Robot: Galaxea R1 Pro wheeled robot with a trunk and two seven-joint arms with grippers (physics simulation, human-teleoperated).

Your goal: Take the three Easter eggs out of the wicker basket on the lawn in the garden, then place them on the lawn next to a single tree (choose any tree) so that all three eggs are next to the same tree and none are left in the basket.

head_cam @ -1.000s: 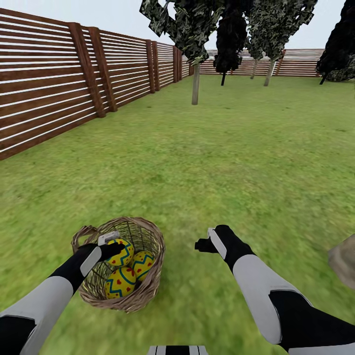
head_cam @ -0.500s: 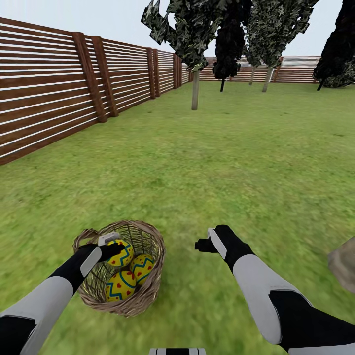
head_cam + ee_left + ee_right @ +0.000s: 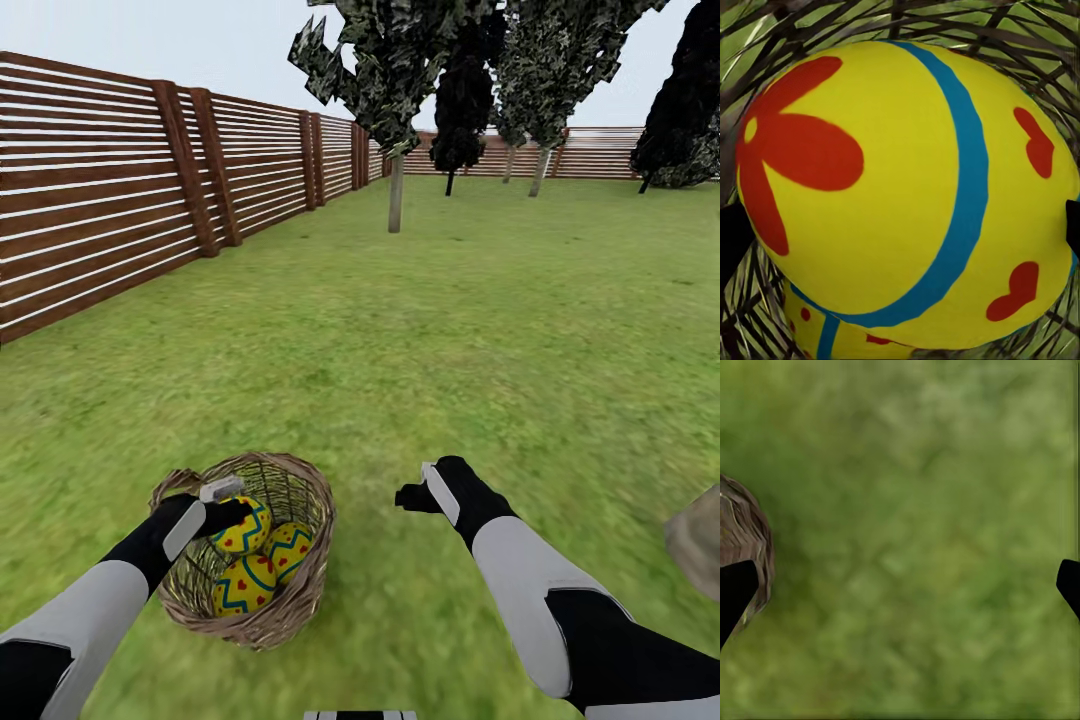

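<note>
The wicker basket (image 3: 300, 600) stands on the lawn (image 3: 420, 330) at the lower left of the head view, with the three Easter eggs inside. My left gripper (image 3: 226, 508) reaches into the basket, open, at the topmost egg (image 3: 246, 530). In the left wrist view that egg (image 3: 900, 195) sits between the two black fingertips (image 3: 730, 244), which stand wide apart at the picture's edges. The other two eggs (image 3: 290, 550) (image 3: 243, 586) lie beside and below it. My right gripper (image 3: 412, 496) hangs open over bare grass (image 3: 915, 532), right of the basket.
A brown slatted fence (image 3: 110, 210) runs along the left and the far end. A slim-trunked leafy tree (image 3: 396, 195) stands ahead, with darker trees behind it. A grey-brown blunt shape (image 3: 700, 540) juts in at the right edge. A brown rounded shape (image 3: 746, 544) shows beside the right fingers.
The whole head view has shifted: fence, trees and basket sit a little lower in the picture, so the camera moved. Both arms hold the same pose, and the eggs stay in the basket.
</note>
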